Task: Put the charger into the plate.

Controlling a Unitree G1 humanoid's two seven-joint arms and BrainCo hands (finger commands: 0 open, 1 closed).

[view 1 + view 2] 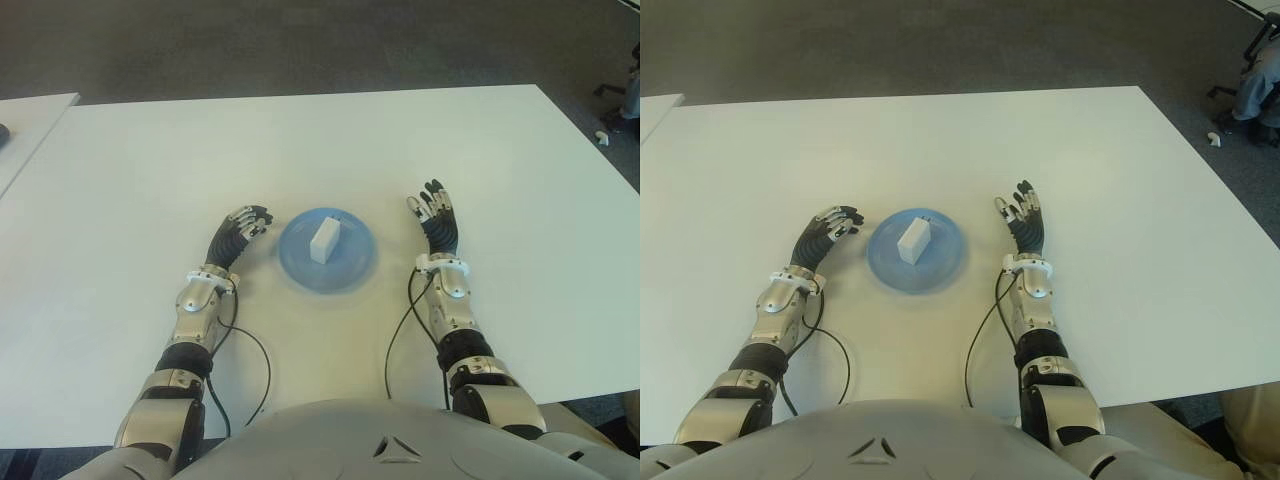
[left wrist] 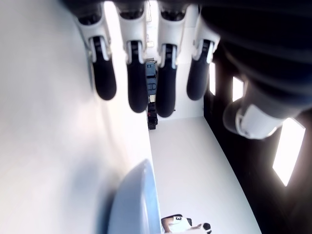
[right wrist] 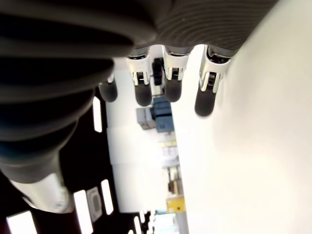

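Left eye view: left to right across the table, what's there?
Left hand, half-curled → blue plate with the white charger in it → right hand, open, all on the white table.

charger [image 1: 324, 241]: you see plain white, no markings you can read
plate [image 1: 352, 268]: pale blue, no pattern
table [image 1: 300, 150]: white all over
left hand [image 1: 240, 232]: your black fingers, silver-grey wrist
right hand [image 1: 434, 222]: black fingers with white joints, silver-grey wrist
cables [image 1: 262, 370]: you have 4, all black
floor [image 1: 250, 45]: dark grey
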